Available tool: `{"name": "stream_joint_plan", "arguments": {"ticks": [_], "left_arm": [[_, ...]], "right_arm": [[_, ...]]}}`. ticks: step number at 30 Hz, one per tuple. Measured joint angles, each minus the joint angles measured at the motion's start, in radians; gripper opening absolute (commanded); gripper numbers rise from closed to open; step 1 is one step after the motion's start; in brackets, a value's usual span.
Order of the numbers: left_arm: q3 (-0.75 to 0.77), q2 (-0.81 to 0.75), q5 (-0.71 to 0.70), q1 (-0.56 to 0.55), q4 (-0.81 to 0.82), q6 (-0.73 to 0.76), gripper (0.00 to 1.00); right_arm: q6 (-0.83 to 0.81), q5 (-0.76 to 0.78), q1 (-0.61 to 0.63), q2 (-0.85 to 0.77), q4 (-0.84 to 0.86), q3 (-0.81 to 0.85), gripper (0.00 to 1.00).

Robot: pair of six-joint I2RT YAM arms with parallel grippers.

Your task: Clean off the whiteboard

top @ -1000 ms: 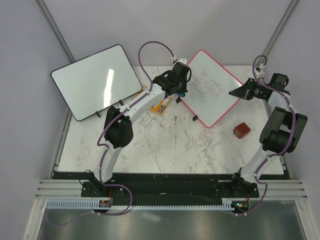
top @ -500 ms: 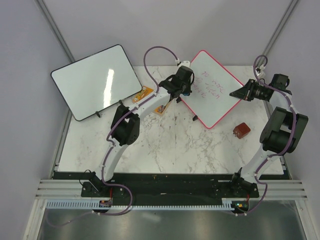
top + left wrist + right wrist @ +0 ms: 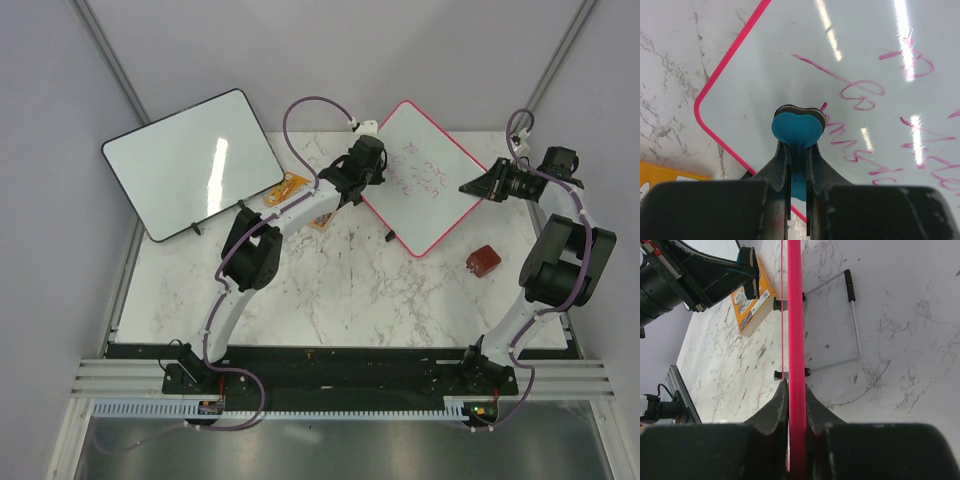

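The whiteboard (image 3: 425, 190) stands toward the far edge of the marble counter (image 3: 330, 300), at about 1 o'clock in the overhead view. It is roughly square and turned like a diamond, so its rounded corners point to 12, 3, 6 and 9 o'clock. A thin pink frame runs around the glossy white face, which carries bright streaks of reflected light. Several lines of loose pinkish-red handwriting cross the middle of the board. Behind it, a bent wire stand (image 3: 854, 325) with a black tip rests on the counter.

The left end effector (image 3: 796, 150) is closed on a blue heart-shaped eraser (image 3: 796, 127) with a dark backing. The eraser's rounded end sits over the white face just inside the board's 9 o'clock corner, and the nearest pen strokes start right at its 3 o'clock side. Whether it presses on the surface cannot be told.

The right end effector (image 3: 795, 390) is clamped on the pink frame at the board's 3 o'clock corner, one finger on each side of the edge.

An orange box (image 3: 754, 305) lies on the counter at 9 o'clock from the board. A larger black-framed board (image 3: 190, 165) leans at the counter's 10 o'clock corner.
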Motion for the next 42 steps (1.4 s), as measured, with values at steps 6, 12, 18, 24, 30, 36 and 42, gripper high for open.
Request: {"name": "stream_joint_plan", "arguments": {"ticks": [6,12,18,24,30,36,42], "left_arm": [[0.000,0.002,0.015,0.003,0.057,0.000,0.02],[0.013,0.037,0.118,0.014,0.116,0.000,0.02],[0.020,0.077,0.185,0.019,0.137,0.000,0.02],[0.020,0.077,0.211,0.019,0.139,0.003,0.02],[0.020,0.075,0.179,-0.025,0.160,0.029,0.02],[-0.002,0.059,0.095,-0.114,0.212,0.058,0.02],[-0.002,0.059,-0.010,-0.175,0.234,0.058,0.02]], "right_arm": [[0.018,0.033,0.016,-0.041,0.016,-0.019,0.00],[0.023,0.060,0.029,-0.093,0.042,-0.055,0.00],[0.029,0.079,0.038,-0.115,0.055,-0.070,0.00],[0.029,0.092,0.046,-0.122,0.054,-0.070,0.00],[0.030,0.107,0.048,-0.125,0.052,-0.070,0.00],[0.032,0.113,0.048,-0.125,0.051,-0.070,0.00],[0.037,0.117,0.048,-0.127,0.058,-0.074,0.00]]}}
